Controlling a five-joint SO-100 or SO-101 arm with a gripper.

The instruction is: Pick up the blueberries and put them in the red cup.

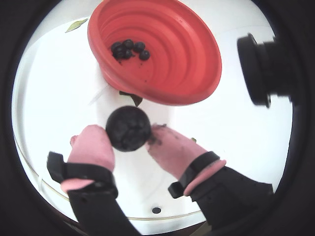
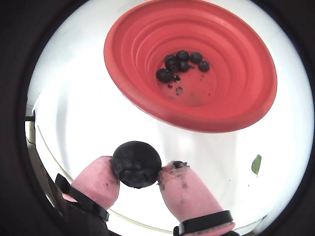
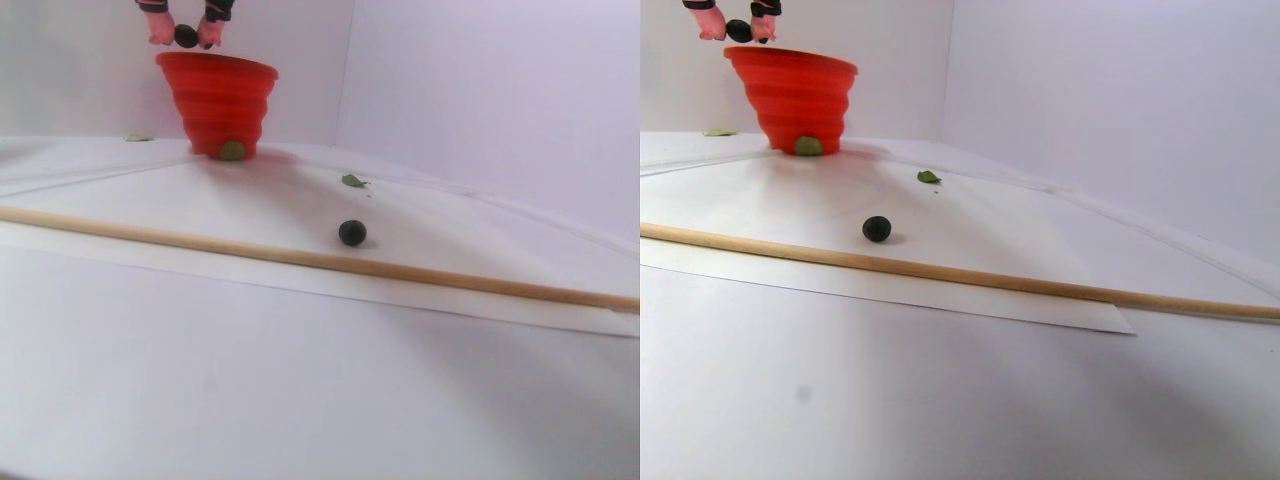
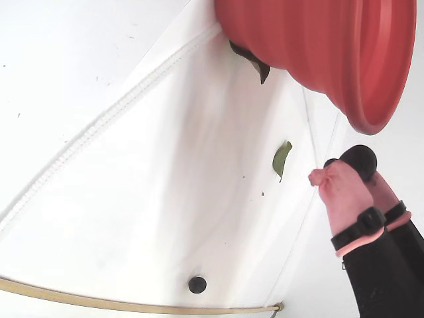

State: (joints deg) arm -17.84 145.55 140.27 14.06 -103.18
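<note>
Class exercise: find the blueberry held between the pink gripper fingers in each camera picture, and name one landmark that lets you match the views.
A wrist view: held blueberry at centre, just below the red cup.
A wrist view: blueberry at lower centre, below the cup.
Stereo pair view: top left of each half, above the cup's rim.
Fixed view: right edge, under the cup's rim.
Shared landmark: the red cup.

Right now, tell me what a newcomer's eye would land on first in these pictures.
First the red cup, huge beside everything else, standing at the far end of the white table with several blueberries already in its bottom. Next the gripper, its pink fingers pinching one large dark berry just outside the cup's rim. One more berry lies alone by the wooden stick.
</note>
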